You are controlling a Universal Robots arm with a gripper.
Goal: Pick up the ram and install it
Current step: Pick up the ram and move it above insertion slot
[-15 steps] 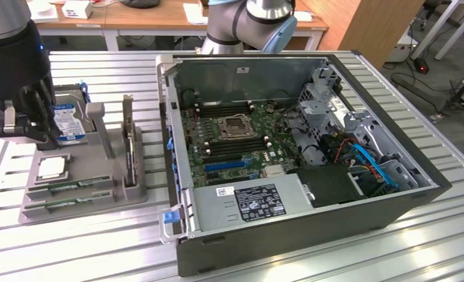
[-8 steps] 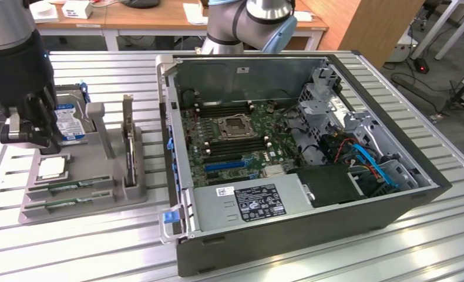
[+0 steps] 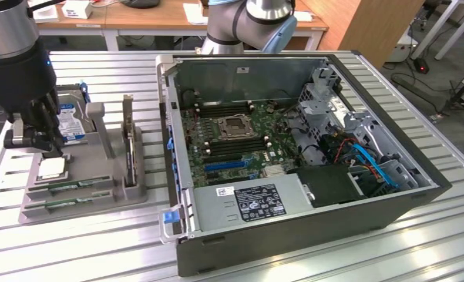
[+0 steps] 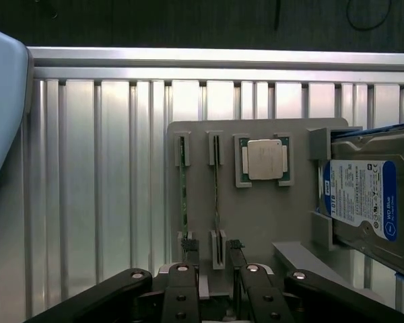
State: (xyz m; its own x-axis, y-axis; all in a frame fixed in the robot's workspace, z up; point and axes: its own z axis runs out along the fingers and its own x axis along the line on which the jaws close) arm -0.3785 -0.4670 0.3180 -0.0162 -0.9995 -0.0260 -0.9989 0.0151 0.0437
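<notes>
1. Exterior view: the tool (image 3: pixel 34 144) is hanging low over the grey parts holder (image 3: pixel 107 198), which is sitting on the slatted aluminium bench (image 3: pixel 373 252) at the exterior view's left of the open computer case (image 3: pixel 240 82).
2. The ram (image 4: pixel 216 195) is resting on edge in a holder slot just beside the silver processor chip (image 4: pixel 266 159), with a second ram stick (image 4: pixel 183 192) sitting in the neighbouring slot.
3. In the wrist view, the tool's fingers (image 4: pixel 182 296) are standing part open and gripping nothing, and the ram's near end is lining up with the gap between them.
4. A hard drive (image 4: pixel 367 195) is sitting in the holder's bracket past the chip, and an upright expansion card (image 3: pixel 128 144) is standing on the case side of the holder.
5. Inside the case, the motherboard (image 3: pixel 216 150) is lying exposed.
</notes>
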